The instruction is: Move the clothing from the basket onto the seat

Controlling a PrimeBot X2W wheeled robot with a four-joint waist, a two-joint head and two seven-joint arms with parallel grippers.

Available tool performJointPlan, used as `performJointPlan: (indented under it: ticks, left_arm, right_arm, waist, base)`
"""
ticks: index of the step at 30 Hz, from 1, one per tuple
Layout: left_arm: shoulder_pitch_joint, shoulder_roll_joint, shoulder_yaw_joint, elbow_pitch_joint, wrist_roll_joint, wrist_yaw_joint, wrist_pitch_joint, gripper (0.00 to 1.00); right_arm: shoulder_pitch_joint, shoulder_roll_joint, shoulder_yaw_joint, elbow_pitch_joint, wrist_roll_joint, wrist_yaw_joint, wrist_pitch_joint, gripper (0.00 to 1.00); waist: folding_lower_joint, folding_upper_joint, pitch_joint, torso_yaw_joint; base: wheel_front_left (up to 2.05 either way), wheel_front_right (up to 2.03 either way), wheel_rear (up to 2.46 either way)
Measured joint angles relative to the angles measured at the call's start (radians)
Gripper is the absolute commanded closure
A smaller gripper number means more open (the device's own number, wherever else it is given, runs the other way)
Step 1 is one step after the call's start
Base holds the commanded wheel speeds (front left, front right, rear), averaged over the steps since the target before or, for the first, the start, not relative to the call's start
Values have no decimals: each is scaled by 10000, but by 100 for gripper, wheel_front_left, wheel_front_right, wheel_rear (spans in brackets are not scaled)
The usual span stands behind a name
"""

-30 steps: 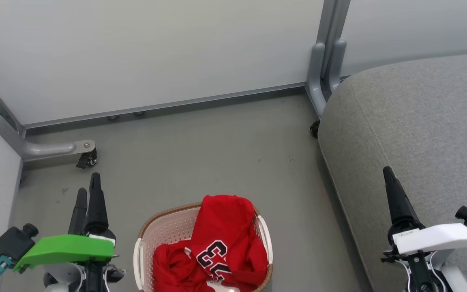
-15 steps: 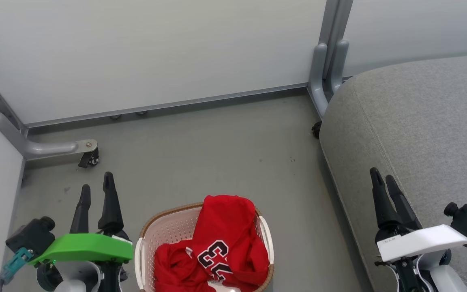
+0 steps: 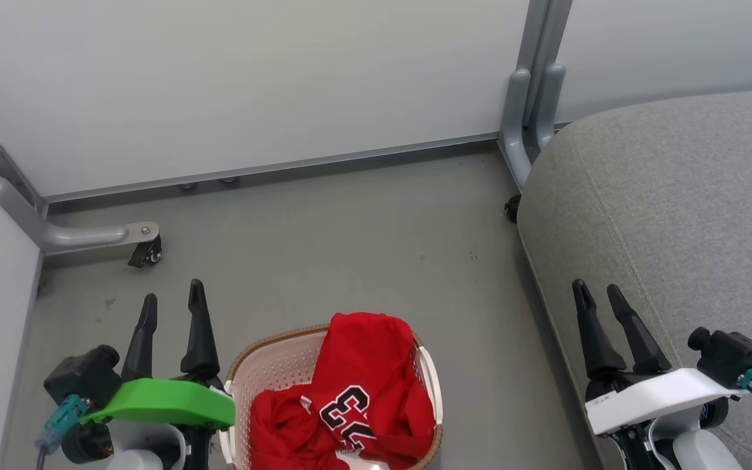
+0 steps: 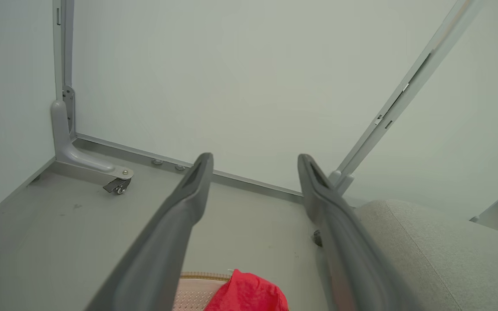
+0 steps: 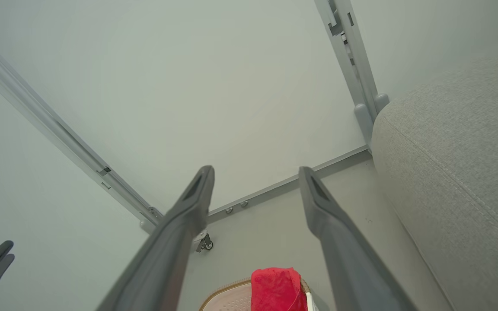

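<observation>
Holding the left gripper point(image 3: 173, 292) wide open, gripping nothing, hovering just left of the basket point(image 3: 270, 373). Spreading the right gripper point(image 3: 596, 287) just as wide, also empty, hanging by the near edge of the seat point(image 3: 676, 196). Showing the clothing point(image 3: 363, 372) lying heaped in the basket, draping over its far rim, numerals facing up. Standing on the floor point(image 3: 350, 248), apart from the seat.

Bright, even, diffuse light, pale wall panels point(image 3: 252, 78) faintly washed, soft shadow on the floor point(image 3: 350, 248) beside the seat point(image 3: 676, 196), head view sharp, wrist views bowed at edges, near dark fingers point(image 4: 171, 233) blurred.
</observation>
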Motion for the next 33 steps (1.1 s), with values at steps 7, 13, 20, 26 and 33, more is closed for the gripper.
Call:
performJointPlan:
  ticks: [7,13,20,26,33]
  left_arm:
    - [-2,8,-153,38,660,-2,-173,0]
    - [-3,10,-257,33,1131,0,-309,0]
    - [-2,15,-401,25,1753,69,-474,0]
    - [-2,21,-525,33,2299,132,-606,0]
    - [-2,25,-644,65,2897,178,-750,0]
  right_arm:
    - [1,82,-77,77,-683,0,-82,0]
    - [17,151,-151,19,-1312,0,-119,0]
    - [55,217,-270,-29,-2080,0,-201,0]
    - [66,263,-349,-33,-2736,0,-286,0]
    - [80,328,-441,-8,-3396,0,-328,0]
  waist:
    - [0,0,15,69]
    - [0,0,29,107]
    - [0,0,10,136]
    - [0,0,0,184]
    - [0,0,-7,231]
  base:
    - [0,0,0]
    - [0,0,0]
    - [0,0,0]
    - [0,0,0]
    - [0,0,0]
